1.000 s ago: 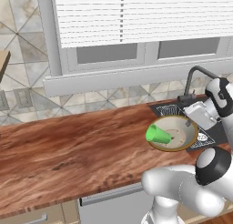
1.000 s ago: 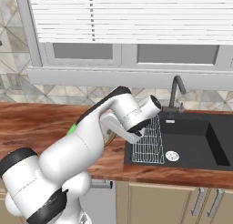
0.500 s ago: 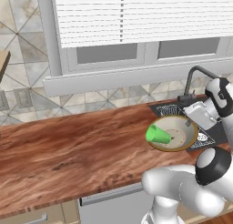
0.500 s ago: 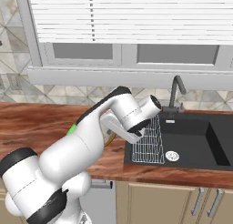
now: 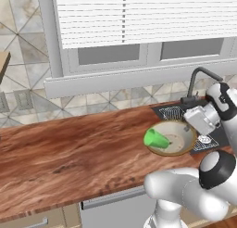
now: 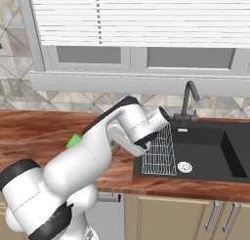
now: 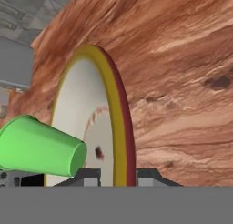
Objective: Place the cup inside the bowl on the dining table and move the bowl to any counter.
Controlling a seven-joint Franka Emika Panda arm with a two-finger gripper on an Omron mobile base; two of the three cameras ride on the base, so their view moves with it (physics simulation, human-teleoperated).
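The bowl (image 5: pixel 173 140), cream inside with a tan rim, sits low at the counter (image 5: pixel 69 148) just left of the sink. Whether it rests on the wood I cannot tell. The green cup (image 5: pixel 156 139) lies on its side inside the bowl, at its left part. My gripper (image 5: pixel 190 129) is shut on the bowl's right rim. In the hand view the rim of the bowl (image 7: pixel 116 109) runs between my two fingertips (image 7: pixel 89 175), with the gripper (image 7: pixel 118 176) clamped on it and the cup (image 7: pixel 41 145) at the left. The dining table is out of view.
A black sink (image 6: pixel 205 146) with a dark faucet (image 6: pixel 189 95) lies right of the bowl, with a wire rack (image 6: pixel 161 153) on its left part. A window with white blinds (image 5: pixel 139 18) and a tiled wall stand behind the counter. Wood worktop stretches to the left.
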